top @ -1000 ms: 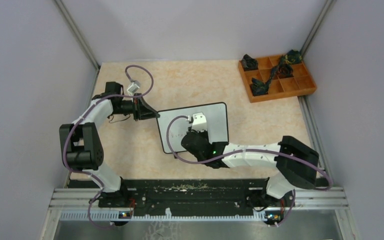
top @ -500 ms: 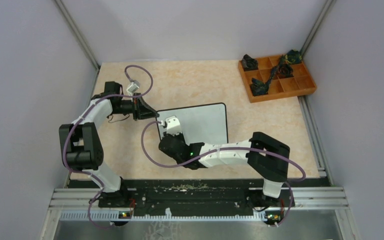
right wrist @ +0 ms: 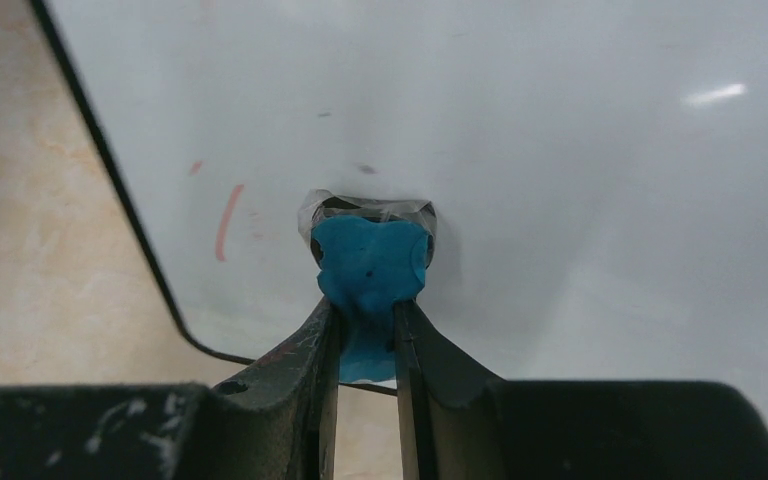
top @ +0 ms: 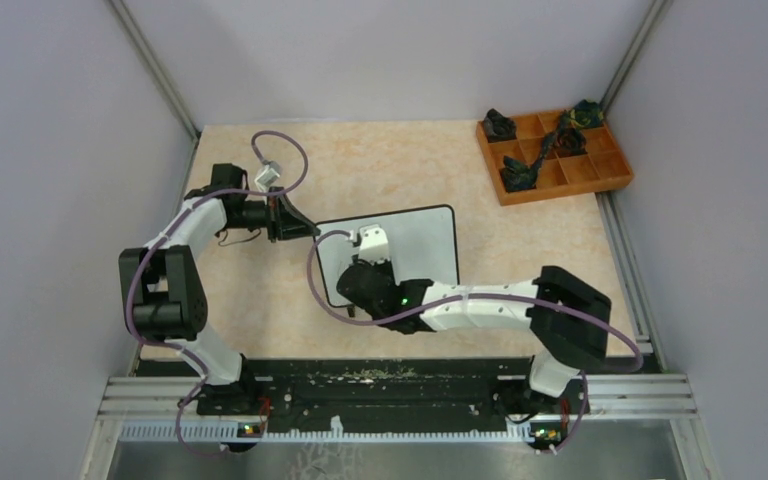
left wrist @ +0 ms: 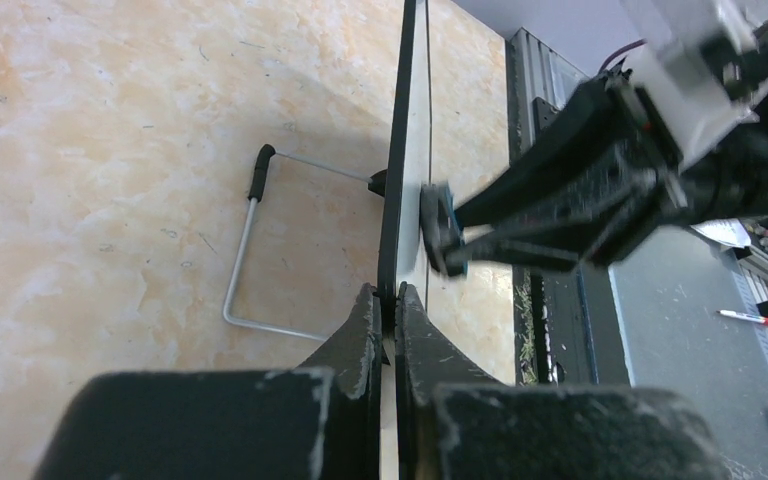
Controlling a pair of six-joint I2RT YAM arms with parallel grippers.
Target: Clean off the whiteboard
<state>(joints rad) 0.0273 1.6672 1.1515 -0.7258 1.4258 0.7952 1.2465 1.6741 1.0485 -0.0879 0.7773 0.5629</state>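
The whiteboard (top: pixel 425 245), white with a thin black frame, stands tilted mid-table. My left gripper (top: pixel 310 230) is shut on its left edge; in the left wrist view the jaws (left wrist: pixel 388 300) pinch the frame (left wrist: pixel 400 150) edge-on, with its wire foot (left wrist: pixel 250 250) on the table. My right gripper (top: pixel 355 285) is over the board's lower left part, shut on a blue eraser (right wrist: pixel 370 265) that presses on the board surface (right wrist: pixel 560 150). A short red stroke (right wrist: pixel 226 222) and a small red dot remain left of the eraser near the frame corner.
An orange compartment tray (top: pixel 615 172) holding several dark bundles stands at the far right corner. Grey walls close in left, right and back. The black rail (top: pixel 390 385) with both arm bases runs along the near edge.
My right gripper with the eraser swept left across the board, then came back a little to the right. The left gripper and the board stayed put.
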